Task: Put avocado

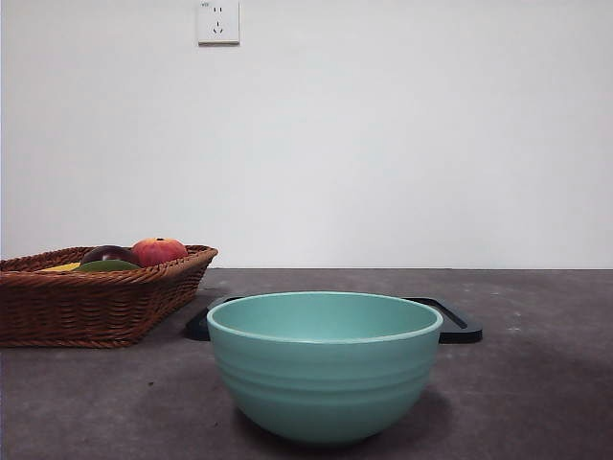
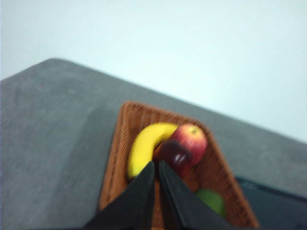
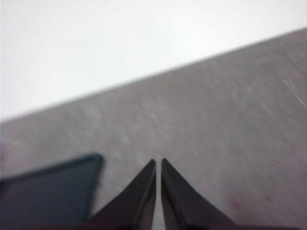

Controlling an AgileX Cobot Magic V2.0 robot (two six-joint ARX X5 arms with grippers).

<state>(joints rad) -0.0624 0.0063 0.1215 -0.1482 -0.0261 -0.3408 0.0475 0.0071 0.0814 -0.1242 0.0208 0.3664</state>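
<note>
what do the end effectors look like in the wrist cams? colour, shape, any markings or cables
Both look alike: the left end effector and the right end effector each show two plain black jaws, broad at the base and tapering to sharp wedge tips. No markings, cables or pads are visible; both views are blurred.

Avocado (image 1: 107, 265): dark green, smooth, rounded. Lies inside the woven brown basket (image 1: 57, 307) at the table's left side in the front view, only its upper curve showing above the rim. Sits low among the other fruit, just in front of the dark maroon fruit (image 1: 107, 254) and beside the red-orange fruit (image 1: 159, 251). In the left wrist view, seen blurred as a green oval (image 2: 211, 201) on the basket floor, apart from the banana (image 2: 146, 146), partly hidden by a black jaw. Not held. Skin appears whole; finer surface detail not discernible.
</note>
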